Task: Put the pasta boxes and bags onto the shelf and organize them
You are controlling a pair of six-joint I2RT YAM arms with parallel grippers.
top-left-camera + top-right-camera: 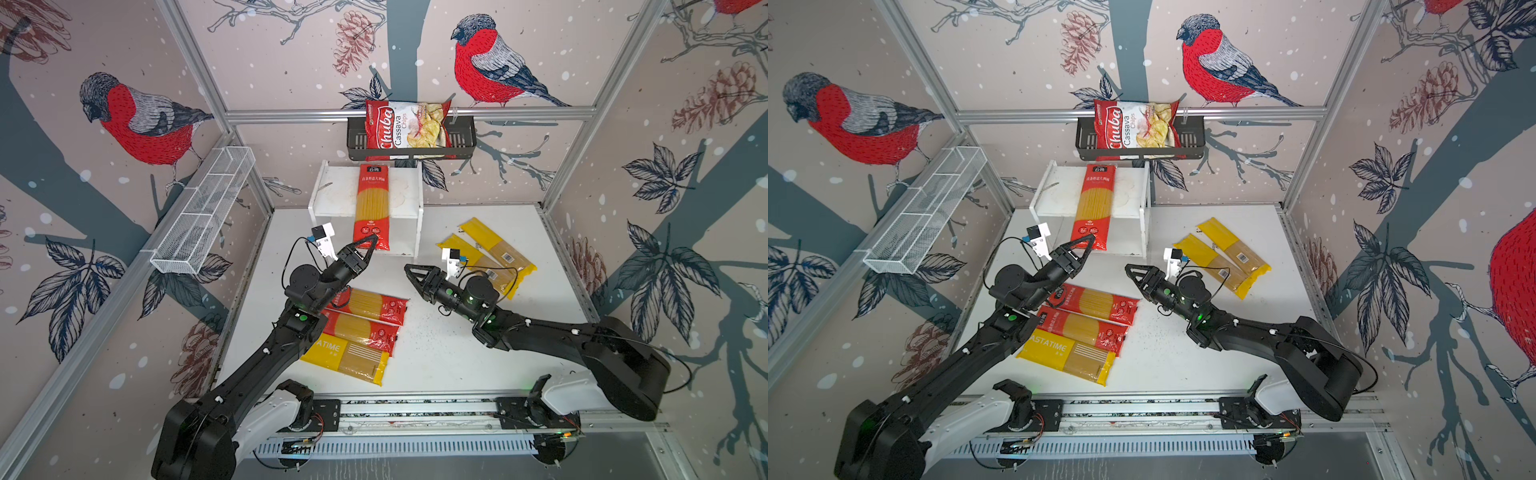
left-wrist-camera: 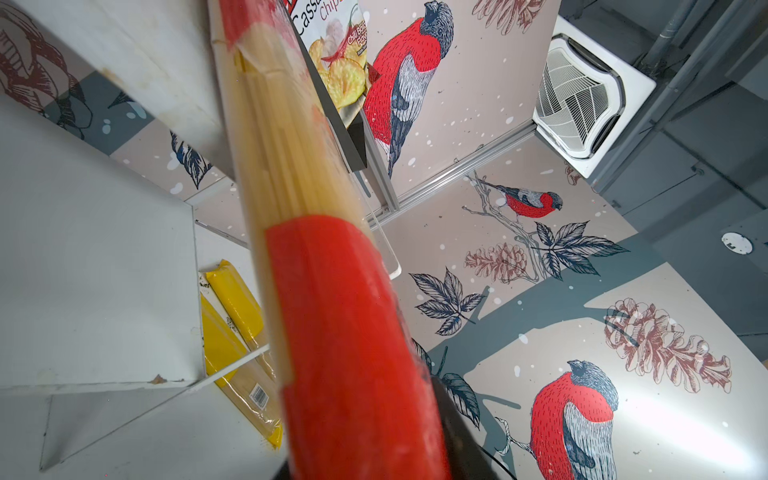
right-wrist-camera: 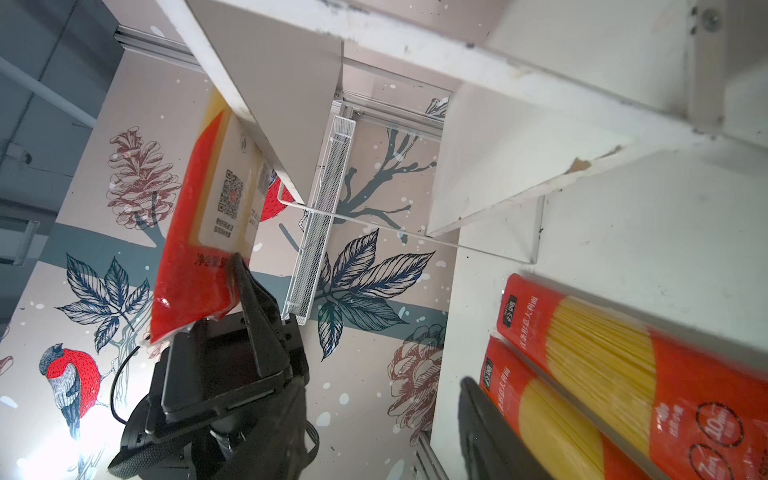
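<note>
Nearest, under the left arm, the yellow PASTATIME packet [image 1: 349, 357] lies flat on the table [image 1: 440, 357]. The nearer red packet [image 1: 365, 332] and the farther red packet [image 1: 374, 306] lie side by side just behind it, touching. Bare table separates them from the right gripper [image 1: 409, 270], which hovers mid-table with its jaws partly apart and empty. Just beyond its wrist the two yellow barcode packets [image 1: 498, 247] lie side by side near the table's right edge.

The left gripper [image 1: 372, 242] is clamped on the near red end of the shelved red packet [image 1: 372, 203]. That packet lies lengthwise on the top board of the shelf [image 1: 332, 187] and overhangs its front edge. Only the right wrist view shows the overhang from below, with a finger [image 3: 257, 316] against the packet's QR-coded underside. Bare board lies on either side of the packet.

Above, the black basket [image 1: 461, 141] holding the Cassava Chips bag [image 1: 405, 124] hangs close over the shelf's back. The wire mesh tray [image 1: 203, 212] lines the left wall.
</note>
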